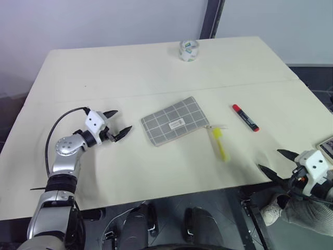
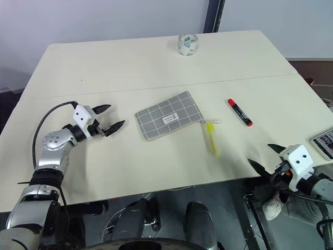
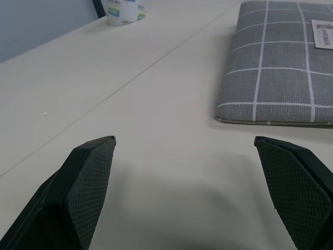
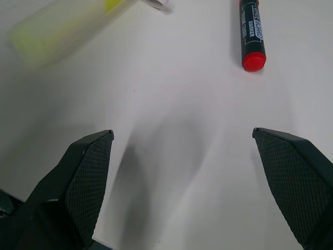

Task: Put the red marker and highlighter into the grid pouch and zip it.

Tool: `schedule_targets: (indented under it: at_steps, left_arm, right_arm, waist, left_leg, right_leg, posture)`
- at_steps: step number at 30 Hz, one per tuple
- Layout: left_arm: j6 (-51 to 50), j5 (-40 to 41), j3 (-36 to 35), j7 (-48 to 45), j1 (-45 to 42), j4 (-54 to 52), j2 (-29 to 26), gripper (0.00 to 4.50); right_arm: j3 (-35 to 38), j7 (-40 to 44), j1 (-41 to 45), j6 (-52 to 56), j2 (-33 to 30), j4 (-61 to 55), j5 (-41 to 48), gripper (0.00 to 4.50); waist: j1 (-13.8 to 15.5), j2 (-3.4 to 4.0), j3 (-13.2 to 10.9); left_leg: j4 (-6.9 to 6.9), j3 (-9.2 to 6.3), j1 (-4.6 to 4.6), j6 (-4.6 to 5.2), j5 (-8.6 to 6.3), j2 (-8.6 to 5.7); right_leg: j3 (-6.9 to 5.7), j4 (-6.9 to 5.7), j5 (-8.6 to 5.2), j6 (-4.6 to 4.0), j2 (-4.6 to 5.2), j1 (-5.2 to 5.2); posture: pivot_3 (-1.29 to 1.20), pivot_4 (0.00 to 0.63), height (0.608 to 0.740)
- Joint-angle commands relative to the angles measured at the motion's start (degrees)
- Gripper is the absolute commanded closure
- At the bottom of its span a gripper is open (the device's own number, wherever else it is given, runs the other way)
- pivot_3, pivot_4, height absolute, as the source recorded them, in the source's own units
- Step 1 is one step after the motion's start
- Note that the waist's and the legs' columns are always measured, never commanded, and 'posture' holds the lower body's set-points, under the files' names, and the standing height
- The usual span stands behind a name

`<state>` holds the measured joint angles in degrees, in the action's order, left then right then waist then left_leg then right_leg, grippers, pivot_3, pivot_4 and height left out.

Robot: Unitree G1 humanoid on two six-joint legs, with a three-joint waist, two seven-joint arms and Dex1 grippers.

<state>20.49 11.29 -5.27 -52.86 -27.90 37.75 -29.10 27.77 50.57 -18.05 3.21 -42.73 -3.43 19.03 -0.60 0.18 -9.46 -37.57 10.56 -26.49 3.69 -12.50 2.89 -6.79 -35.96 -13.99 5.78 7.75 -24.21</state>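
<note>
Both grippers (image 1: 115, 125) (image 1: 274, 163) gaping empty; judging red marker (image 1: 245, 117) light, rigid, slippery: pinching mid-barrel. Grid pouch (image 1: 175, 121) lying soft, frame centre.

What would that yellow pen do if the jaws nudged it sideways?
The highlighter looks round and slim and lies flat on the smooth table, so it would probably roll. Its glossy plastic barrel may slip in a loose pinch. It seems light, likely easy to lift.

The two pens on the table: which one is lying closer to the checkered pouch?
The highlighter, the see-through yellow one. Its top end lies just off the corner of the grid pouch. The red marker, black with red ends, lies farther out toward the robot's right.
</note>
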Motion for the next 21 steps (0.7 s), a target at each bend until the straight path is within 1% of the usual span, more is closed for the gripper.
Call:
schedule_targets:
  at_steps: [1,7,9,12,20,21]
  left_arm:
    - [1.8,1.2,-1.1,-1.0,-0.5,-0.4,-0.5,0.00]
    - [1.1,2.1,-1.9,-0.5,-0.5,-0.7,-0.7,0.00]
    - [-0.2,3.5,-2.4,-1.6,-0.2,-1.0,-0.7,0.00]
    - [0.9,4.4,-2.8,-3.4,0.7,-1.7,-1.1,0.00]
    - [1.8,3.6,-2.2,-4.1,1.8,-2.0,-1.9,0.00]
    - [1.8,3.7,-2.1,-4.3,1.9,-2.1,-2.0,0.00]
  right_arm:
    - [2.2,-0.3,0.0,-1.3,-0.3,-1.8,0.9,0.05]
    - [1.7,-0.3,0.7,-1.1,-0.5,-1.5,0.7,0.05]
    - [1.4,-0.3,1.0,-1.1,-0.5,-1.3,0.6,0.05]
    - [1.2,-0.3,1.5,-1.0,-0.5,-0.9,0.5,0.05]
    - [1.1,0.0,2.3,0.0,-0.2,-1.0,1.4,0.05]
    - [1.1,0.0,2.3,0.2,-0.1,-1.2,1.6,0.29]
  waist:
    - [0.0,0.00,0.0]
    - [0.0,0.00,0.0]
    - [0.0,0.00,0.0]
    - [-0.1,0.00,0.0]
    - [0.0,0.00,0.0]
    - [0.0,0.00,0.0]
  left_leg:
    - [0.00,0.00,0.00,0.00,0.00,0.00]
    - [0.00,0.00,0.00,0.00,0.00,0.01]
    - [0.00,0.00,0.00,0.00,0.00,0.01]
    - [0.00,0.00,0.00,0.00,0.00,0.01]
    - [-0.01,0.00,0.00,0.00,0.00,0.01]
    - [-0.01,0.00,0.00,0.00,0.00,0.01]
  right_leg:
    - [0.00,0.00,0.00,0.00,0.00,0.00]
    - [0.00,-0.01,0.00,0.00,0.00,-0.01]
    - [0.00,-0.01,0.00,0.00,0.00,0.00]
    - [0.00,-0.01,0.00,0.00,0.00,-0.01]
    - [0.00,-0.01,0.00,0.00,0.01,-0.01]
    - [0.00,-0.01,0.00,0.00,0.01,-0.01]
  posture:
    - [0.00,0.150,0.740]
    - [0.00,0.150,0.740]
    - [0.00,0.150,0.740]
    - [0.00,0.150,0.740]
    - [0.00,0.150,0.740]
    - [0.00,0.150,0.740]
